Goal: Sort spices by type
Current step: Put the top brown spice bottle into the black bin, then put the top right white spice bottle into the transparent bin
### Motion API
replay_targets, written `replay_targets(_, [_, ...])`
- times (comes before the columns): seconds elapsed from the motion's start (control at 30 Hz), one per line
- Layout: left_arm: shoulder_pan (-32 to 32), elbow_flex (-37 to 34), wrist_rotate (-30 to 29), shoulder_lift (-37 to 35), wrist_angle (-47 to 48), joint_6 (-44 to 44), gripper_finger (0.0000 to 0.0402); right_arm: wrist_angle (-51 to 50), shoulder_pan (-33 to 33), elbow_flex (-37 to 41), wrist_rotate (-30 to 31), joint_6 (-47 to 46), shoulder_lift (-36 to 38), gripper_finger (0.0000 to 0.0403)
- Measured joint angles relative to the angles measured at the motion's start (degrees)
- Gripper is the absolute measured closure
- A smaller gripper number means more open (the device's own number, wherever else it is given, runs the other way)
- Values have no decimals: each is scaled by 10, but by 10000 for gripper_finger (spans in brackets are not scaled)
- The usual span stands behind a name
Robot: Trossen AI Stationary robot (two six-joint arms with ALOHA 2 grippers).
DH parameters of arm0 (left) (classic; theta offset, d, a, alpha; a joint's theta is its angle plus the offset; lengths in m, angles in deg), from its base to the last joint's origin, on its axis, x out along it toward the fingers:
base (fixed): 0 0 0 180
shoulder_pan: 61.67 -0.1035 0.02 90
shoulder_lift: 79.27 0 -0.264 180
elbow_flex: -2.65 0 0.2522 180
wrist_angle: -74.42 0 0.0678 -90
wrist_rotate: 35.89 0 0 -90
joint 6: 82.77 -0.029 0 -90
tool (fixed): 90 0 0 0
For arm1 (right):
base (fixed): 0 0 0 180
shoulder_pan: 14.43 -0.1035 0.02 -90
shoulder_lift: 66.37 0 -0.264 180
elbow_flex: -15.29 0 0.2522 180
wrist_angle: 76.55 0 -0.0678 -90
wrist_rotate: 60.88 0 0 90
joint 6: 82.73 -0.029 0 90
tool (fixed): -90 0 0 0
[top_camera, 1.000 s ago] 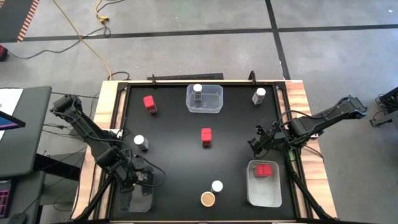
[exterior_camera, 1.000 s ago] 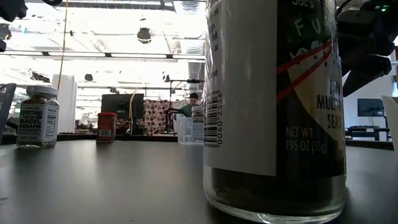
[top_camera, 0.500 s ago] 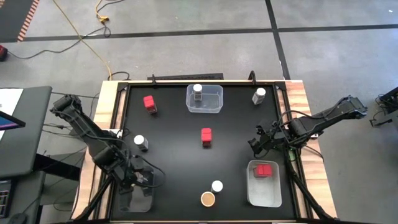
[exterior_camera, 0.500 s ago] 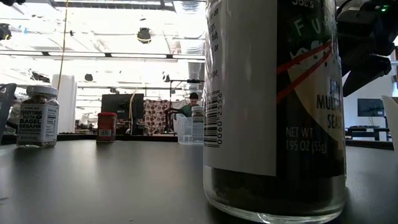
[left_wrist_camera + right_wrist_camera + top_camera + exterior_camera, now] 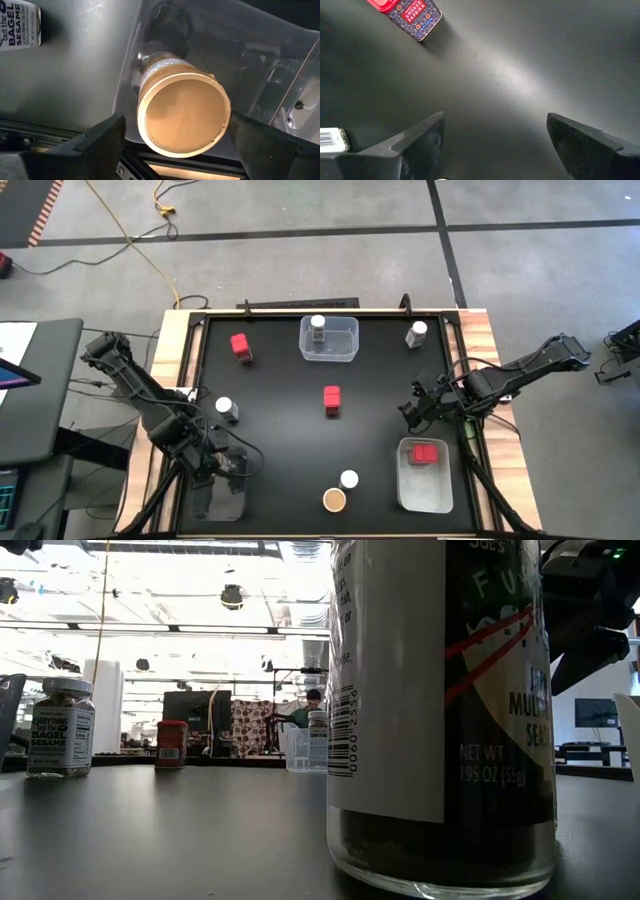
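Table [image 5: 280,430]: black top, wood-edged, holding three clear bins and loose spice containers.

Left gripper [image 5: 175,145]: over the near-left bin [image 5: 218,498], fingers spread wide to either side of a tan-lid jar [image 5: 182,112] that sits inside the bin; the fingers stand apart from the lid, not touching it. The bin's clear wall [image 5: 260,75] rises beyond the jar.

Right gripper [image 5: 492,145]: near the table's right edge, just beyond the near-right bin [image 5: 425,475], fingers wide apart with nothing between them, only bare tabletop.

Sorted so far:
- Near-right bin: one red box [image 5: 427,452].
- Far-centre bin [image 5: 329,339]: one white-lid jar [image 5: 317,328].

Loose items:
- Red box [image 5: 240,346], far left.
- Red box [image 5: 332,400], mid-table; the right wrist view shows it lying ahead of that gripper, label reading smoked paprika.
- White-lid jar [image 5: 416,333], far-right corner.
- White-lid jar [image 5: 226,410], left side, just beside the left arm; labelled bagel sesame in the low view.
- White-lid jar [image 5: 348,479] and second tan-lid jar [image 5: 334,500], close together at the near edge, between the two near bins.

Obstruction: in the low view a dark-filled jar [image 5: 445,720] stands right at the lens and blocks most of the table's right half.
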Motion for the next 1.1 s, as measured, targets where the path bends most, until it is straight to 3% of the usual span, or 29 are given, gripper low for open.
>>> replay_targets(0.37, [0,0,0,0,1,37,68,0,0,0,0,0,0,30])
replay_targets(1.1, [0,22,4,0,19,25,68,0,0,0,0,0,0,30])
